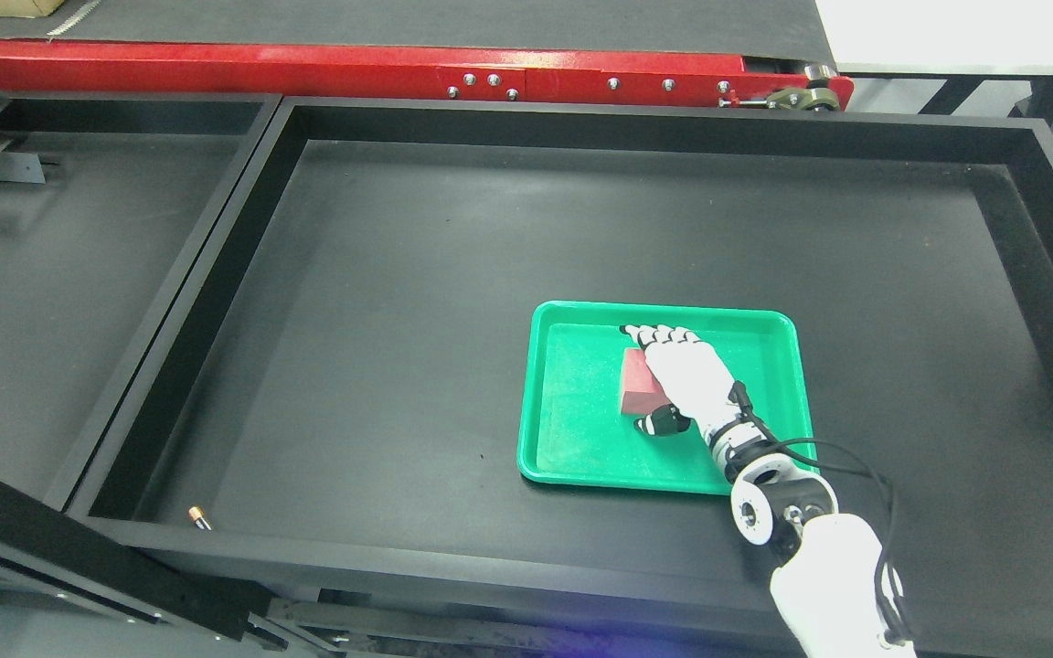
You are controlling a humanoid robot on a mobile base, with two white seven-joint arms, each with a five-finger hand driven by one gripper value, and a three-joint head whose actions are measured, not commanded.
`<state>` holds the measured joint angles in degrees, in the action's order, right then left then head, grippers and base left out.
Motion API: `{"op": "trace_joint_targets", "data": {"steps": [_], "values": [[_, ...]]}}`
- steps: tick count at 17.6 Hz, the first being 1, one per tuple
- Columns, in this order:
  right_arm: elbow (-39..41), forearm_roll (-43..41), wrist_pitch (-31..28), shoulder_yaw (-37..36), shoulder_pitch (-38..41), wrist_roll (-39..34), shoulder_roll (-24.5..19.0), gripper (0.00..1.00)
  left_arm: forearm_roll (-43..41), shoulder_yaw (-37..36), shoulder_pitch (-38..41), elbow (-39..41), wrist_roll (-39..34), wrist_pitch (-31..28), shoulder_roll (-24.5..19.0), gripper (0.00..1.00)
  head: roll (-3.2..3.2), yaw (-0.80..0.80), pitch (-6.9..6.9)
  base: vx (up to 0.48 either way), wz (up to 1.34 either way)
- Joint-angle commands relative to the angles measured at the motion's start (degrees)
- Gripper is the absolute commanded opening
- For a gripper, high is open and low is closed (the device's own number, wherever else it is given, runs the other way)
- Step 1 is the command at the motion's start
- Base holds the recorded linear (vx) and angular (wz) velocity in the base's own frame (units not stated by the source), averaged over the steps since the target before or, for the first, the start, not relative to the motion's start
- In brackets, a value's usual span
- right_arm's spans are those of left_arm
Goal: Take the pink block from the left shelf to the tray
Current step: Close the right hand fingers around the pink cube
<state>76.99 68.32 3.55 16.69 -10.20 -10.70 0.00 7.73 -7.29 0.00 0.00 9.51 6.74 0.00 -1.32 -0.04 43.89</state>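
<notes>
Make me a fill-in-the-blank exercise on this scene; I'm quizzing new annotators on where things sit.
1. The pink block lies inside the ____ tray.
2. The hand over the block is the robot's ____ hand.
3. The tray rests on the ____ bin floor.
4. Beyond the bin's far wall runs a ____ metal rail.

Missing words: green; right; black; red.
</notes>
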Motion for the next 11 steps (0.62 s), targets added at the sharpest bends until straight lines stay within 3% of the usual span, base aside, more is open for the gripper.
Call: {"op": "trace_joint_targets", "data": {"steps": [1,7,11], "values": [[-0.96,-0.03,-0.13,0.27,0.27,0.07,1.00,0.87,0.00,0.00,1.14,1.00,-0.02,0.03,-1.00,1.00,0.00,0.00,0.00,0.000,0.00],[-0.87,-0.38,0.05,0.19,0.45,0.24,1.00,0.58,0.00,0.00,1.14,1.00,-0.02,0.03,-1.00,1.00,0.00,0.00,0.00,0.000,0.00],[-0.87,-0.30,0.31,0.19,0.36,1.65,1.00,0.30,0.00,0.00,1.14,1.00,-0.02,0.03,-1.00,1.00,0.00,0.00,0.00,0.000,0.00]]}}
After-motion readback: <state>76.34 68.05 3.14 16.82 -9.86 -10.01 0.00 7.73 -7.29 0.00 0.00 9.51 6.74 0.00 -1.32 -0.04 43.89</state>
